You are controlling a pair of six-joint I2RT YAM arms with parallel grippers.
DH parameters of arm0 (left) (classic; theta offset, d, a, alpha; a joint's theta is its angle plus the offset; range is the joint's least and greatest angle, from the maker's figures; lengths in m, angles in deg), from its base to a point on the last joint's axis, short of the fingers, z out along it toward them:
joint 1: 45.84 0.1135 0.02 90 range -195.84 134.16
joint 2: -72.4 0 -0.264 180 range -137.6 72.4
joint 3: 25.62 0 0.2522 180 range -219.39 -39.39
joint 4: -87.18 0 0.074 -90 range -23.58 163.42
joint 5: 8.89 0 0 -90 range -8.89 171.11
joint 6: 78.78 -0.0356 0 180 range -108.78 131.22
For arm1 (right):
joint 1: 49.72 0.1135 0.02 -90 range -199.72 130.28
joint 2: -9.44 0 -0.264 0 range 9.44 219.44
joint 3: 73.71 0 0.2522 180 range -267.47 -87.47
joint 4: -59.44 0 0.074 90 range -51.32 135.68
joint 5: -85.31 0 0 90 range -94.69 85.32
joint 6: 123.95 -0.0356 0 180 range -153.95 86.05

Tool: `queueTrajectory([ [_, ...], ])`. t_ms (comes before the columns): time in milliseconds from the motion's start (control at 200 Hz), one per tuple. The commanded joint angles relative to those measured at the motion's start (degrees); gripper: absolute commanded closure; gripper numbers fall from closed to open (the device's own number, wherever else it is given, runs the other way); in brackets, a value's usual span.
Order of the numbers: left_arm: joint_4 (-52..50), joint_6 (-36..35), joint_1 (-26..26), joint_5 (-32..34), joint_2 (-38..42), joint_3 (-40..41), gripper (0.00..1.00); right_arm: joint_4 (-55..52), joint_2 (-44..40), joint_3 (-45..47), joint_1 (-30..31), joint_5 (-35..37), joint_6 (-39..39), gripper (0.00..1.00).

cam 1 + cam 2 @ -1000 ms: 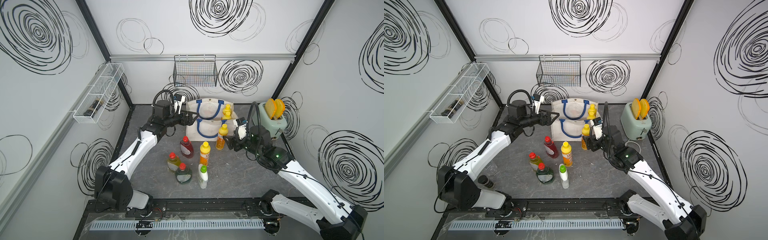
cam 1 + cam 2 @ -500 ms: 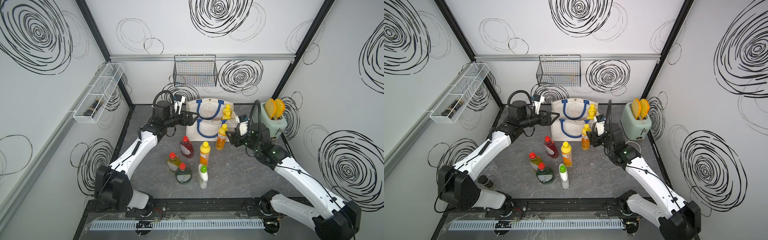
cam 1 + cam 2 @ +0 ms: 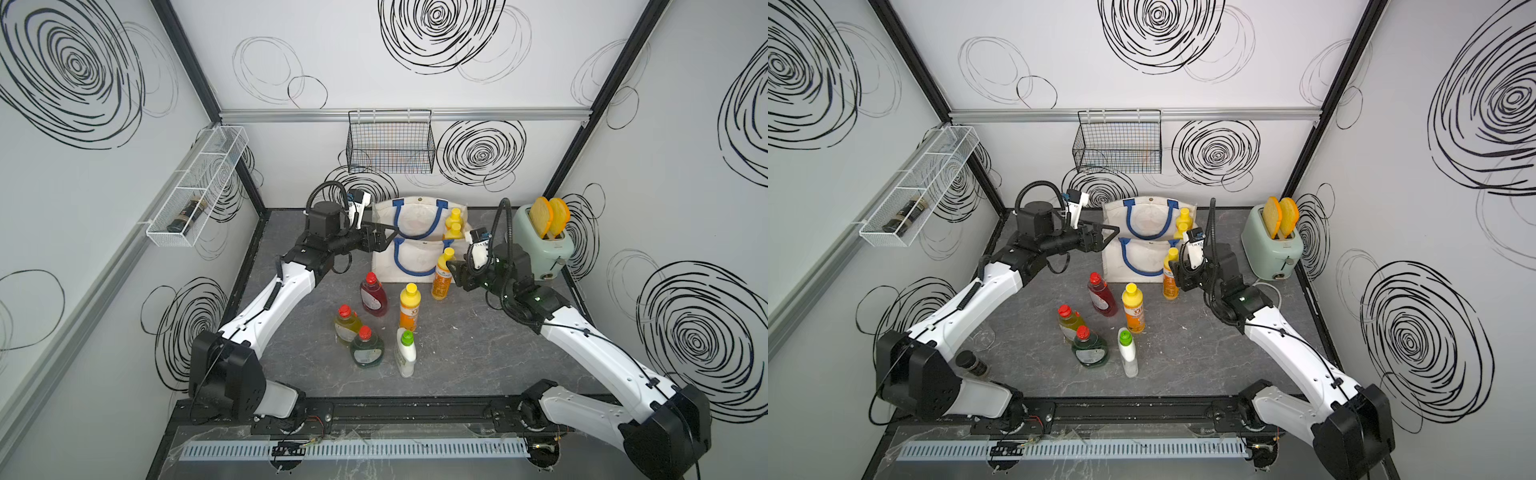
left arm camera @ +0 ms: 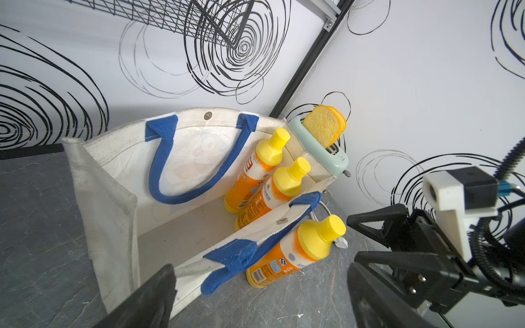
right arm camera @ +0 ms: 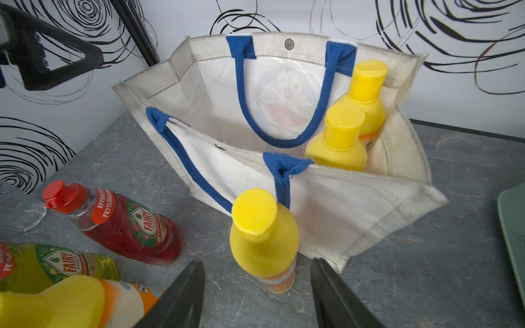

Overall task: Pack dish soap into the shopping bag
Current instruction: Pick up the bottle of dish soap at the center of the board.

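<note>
The white shopping bag point(image 3: 415, 249) point(image 5: 341, 204) stands open at the back with two orange dish soap bottles point(image 3: 454, 222) point(image 4: 267, 159) inside its right end. A third orange bottle point(image 3: 441, 276) point(image 5: 262, 235) stands in front of the bag. My right gripper point(image 3: 455, 274) point(image 5: 257, 286) is open just right of it, fingers clear of both sides. My left gripper point(image 3: 386, 236) point(image 4: 261, 298) is open at the bag's left end, in the air clear of its rim. Further forward stand another orange bottle point(image 3: 409, 307), red point(image 3: 372, 295), yellow point(image 3: 346, 326), green point(image 3: 365, 349) and white point(image 3: 406, 351) ones.
A mint toaster point(image 3: 544, 245) with bread slices stands right of the bag, close behind my right wrist. A black wire basket point(image 3: 390, 145) hangs on the back wall and a white wire shelf point(image 3: 195, 187) on the left wall. A dark jar point(image 3: 971, 363) lies by my left arm's base.
My right wrist has shifted slightly toward the back beside the orange bottle in front of the bag, and its jaws have narrowed a little. The left arm and the bottles have not moved.
</note>
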Motion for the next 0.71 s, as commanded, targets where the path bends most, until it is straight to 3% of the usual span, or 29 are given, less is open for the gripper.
queueTrajectory([
  [0,2.95,0.43,0.57,-1.11,0.94,0.1,0.04,2.41,1.09,-1.07,-0.27,-0.69,1.26,0.36],
  [700,3.61,1.37,1.24,-2.34,0.74,0.19,0.04,5.37,4.21,-2.62,-0.17,1.12,3.04,0.39],
])
